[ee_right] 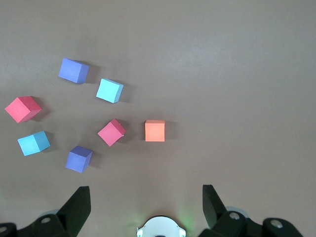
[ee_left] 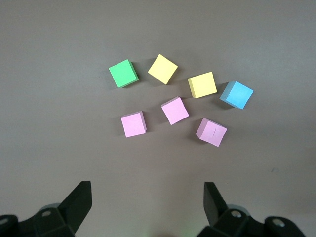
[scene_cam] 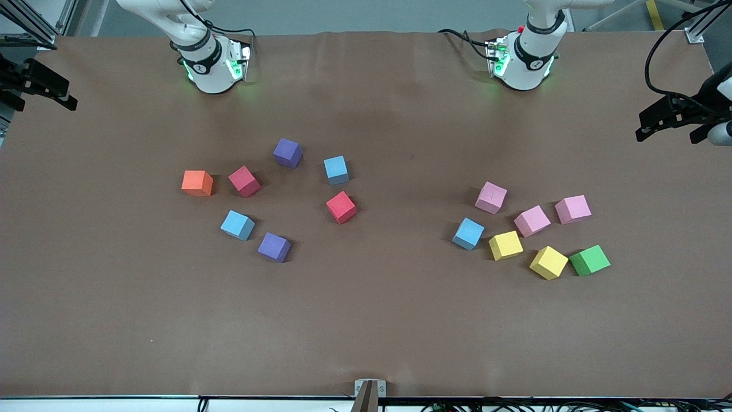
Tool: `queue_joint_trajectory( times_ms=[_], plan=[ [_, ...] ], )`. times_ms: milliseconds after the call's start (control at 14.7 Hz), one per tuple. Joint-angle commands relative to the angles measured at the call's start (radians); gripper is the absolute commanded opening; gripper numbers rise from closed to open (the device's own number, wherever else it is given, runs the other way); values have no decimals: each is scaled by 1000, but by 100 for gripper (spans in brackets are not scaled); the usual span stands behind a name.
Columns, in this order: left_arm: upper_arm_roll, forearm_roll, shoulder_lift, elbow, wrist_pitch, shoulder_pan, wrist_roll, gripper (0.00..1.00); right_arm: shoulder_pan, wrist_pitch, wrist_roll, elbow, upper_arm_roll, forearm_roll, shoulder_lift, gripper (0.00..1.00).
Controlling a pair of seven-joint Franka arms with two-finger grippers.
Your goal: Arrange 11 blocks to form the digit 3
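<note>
On the brown worktop (scene_cam: 366, 320) the blocks lie loose in two clusters, none touching a gripper, and no figure of cubes is formed.

Toward the right arm's end sit seven cubes: an orange cube (scene_cam: 197, 183) at the outer edge of the group, a dark pink-red block (scene_cam: 244, 181) just beside it, a purple block (scene_cam: 287, 153) nearest the robots' edge, a light blue block (scene_cam: 335, 170) near it, a bright red block (scene_cam: 341, 207), another light blue block (scene_cam: 237, 225), and a second purple block (scene_cam: 274, 247) nearest the front camera's edge.

Toward the left arm's end sit seven more: three pink blocks (scene_cam: 532, 221) in a loose row, a light blue block (scene_cam: 468, 233), two yellow blocks (scene_cam: 505, 245) nearer the front edge, and a green cube (scene_cam: 589, 260) just beside the outer yellow one.

Both arms wait, held high near their bases. The left gripper (ee_left: 148, 210) hangs over bare worktop beside the pink cubes, fingers spread wide and empty. The right gripper (ee_right: 146, 210) hangs over bare worktop near the orange cube, likewise spread wide, holding nothing.
</note>
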Motion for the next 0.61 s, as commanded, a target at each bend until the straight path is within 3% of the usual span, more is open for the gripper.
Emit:
queue_joint_trajectory(
  times_ms=[0,544],
  plan=[
    [-2,-13,-12,-12,-13,5,5,100,-1,-5,2,-10,-1,13,-20,100],
    [1,-19,-3,-11,-37,30,-6,100,2,-5,-31,-7,3,-1,-17,100]
  ],
)
